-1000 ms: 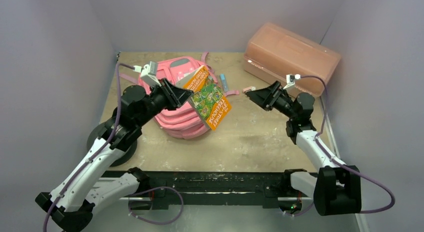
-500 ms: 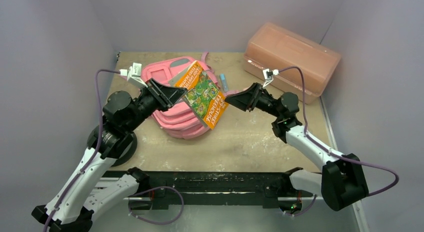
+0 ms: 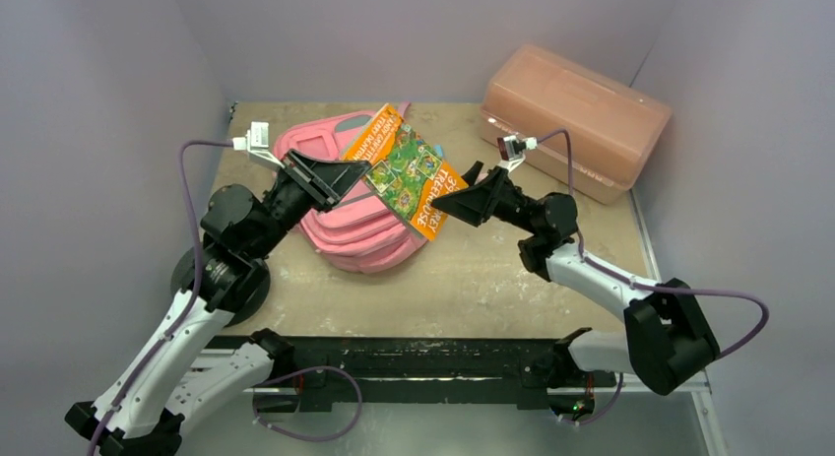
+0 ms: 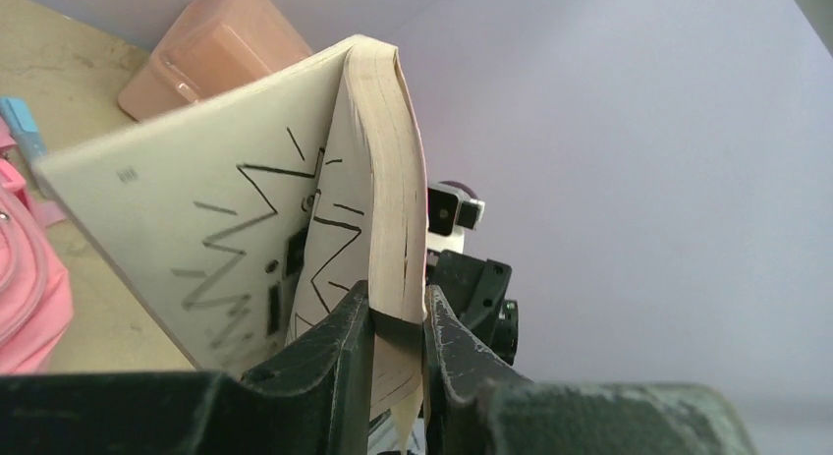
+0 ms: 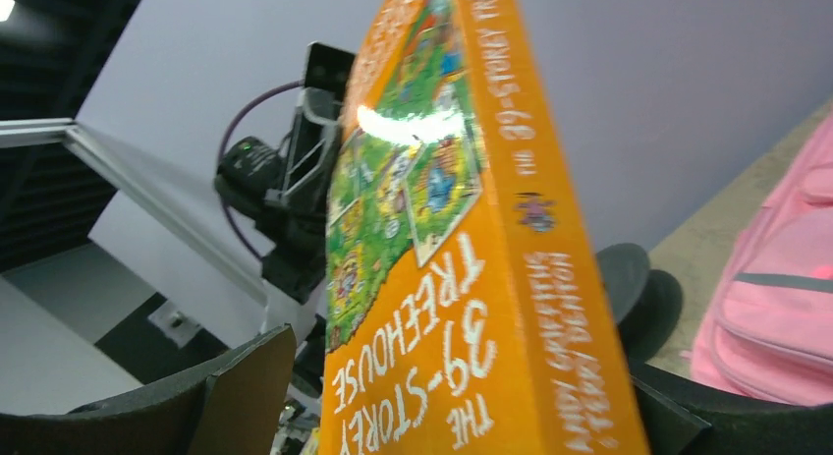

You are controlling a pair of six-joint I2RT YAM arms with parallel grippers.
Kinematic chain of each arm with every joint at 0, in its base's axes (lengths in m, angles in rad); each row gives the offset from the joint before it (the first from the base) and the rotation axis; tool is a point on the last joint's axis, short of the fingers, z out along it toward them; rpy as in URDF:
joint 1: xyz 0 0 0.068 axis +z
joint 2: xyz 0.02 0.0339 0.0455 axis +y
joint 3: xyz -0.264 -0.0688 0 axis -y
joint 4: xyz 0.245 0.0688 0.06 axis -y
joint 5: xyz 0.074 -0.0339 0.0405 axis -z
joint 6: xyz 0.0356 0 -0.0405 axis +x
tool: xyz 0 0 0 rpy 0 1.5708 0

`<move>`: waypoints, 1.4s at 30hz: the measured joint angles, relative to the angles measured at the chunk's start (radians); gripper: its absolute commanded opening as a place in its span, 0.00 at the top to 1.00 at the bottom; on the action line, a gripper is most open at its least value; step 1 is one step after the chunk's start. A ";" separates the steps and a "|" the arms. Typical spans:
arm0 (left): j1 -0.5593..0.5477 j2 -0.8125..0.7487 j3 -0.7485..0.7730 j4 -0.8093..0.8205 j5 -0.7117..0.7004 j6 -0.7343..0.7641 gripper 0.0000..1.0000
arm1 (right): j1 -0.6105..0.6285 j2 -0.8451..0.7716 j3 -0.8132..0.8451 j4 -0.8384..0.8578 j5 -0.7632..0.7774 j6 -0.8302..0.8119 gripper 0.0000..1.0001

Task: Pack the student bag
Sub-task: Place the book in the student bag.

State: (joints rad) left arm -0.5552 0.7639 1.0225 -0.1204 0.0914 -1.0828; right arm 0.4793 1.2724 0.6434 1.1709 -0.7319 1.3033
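The student bag (image 3: 340, 234), a soft pink backpack, lies at centre left of the table. My left gripper (image 3: 347, 176) is shut on the page edge of an orange and green book (image 3: 409, 175) and holds it tilted in the air above the bag. In the left wrist view both jaws (image 4: 398, 322) pinch the book (image 4: 246, 229). My right gripper (image 3: 448, 202) is open, its jaws standing either side of the book's lower right corner. In the right wrist view the book (image 5: 462, 229) fills the gap between the fingers (image 5: 241, 386), with space left of it. The bag's edge (image 5: 776, 288) shows at right.
A rigid translucent orange-pink box (image 3: 576, 111) stands at the back right, and also shows in the left wrist view (image 4: 211, 57). A small light-blue item (image 3: 440, 149) lies behind the book. Grey walls close in the table on three sides.
My right arm has swung left from near the box until its open jaws stand round the book's corner. My left gripper has raised the book and shifted it slightly back and right.
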 measured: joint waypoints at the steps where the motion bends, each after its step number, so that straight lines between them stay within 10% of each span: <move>1: 0.000 0.009 -0.009 0.019 -0.002 -0.010 1.00 | 0.017 0.002 -0.003 0.030 0.010 0.014 0.01; 11: 0.003 0.016 -0.133 0.232 -0.027 -0.112 1.00 | 0.051 0.019 -0.056 0.228 0.153 0.159 0.21; 17: 0.003 0.029 -0.183 0.284 -0.035 -0.139 0.98 | 0.053 0.129 -0.058 0.306 0.185 0.285 0.54; 22: 0.006 0.035 -0.151 0.134 -0.071 -0.111 0.32 | 0.057 0.188 -0.058 0.293 0.179 0.327 0.87; 26: 0.002 0.023 -0.066 -0.121 -0.136 -0.036 0.17 | 0.057 0.182 -0.058 0.235 0.157 0.298 1.00; 35: 0.006 -0.015 -0.027 -0.657 -0.351 0.343 0.16 | 0.007 0.020 0.220 -0.694 0.302 -0.214 1.00; 42: 0.002 0.163 0.090 -0.734 -0.122 0.758 0.19 | -0.006 -0.067 0.416 -1.197 0.663 -0.574 1.00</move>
State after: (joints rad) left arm -0.5537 0.9272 1.1126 -0.8539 -0.0303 -0.3248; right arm 0.4728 1.2057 1.0595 -0.0265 -0.0685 0.7296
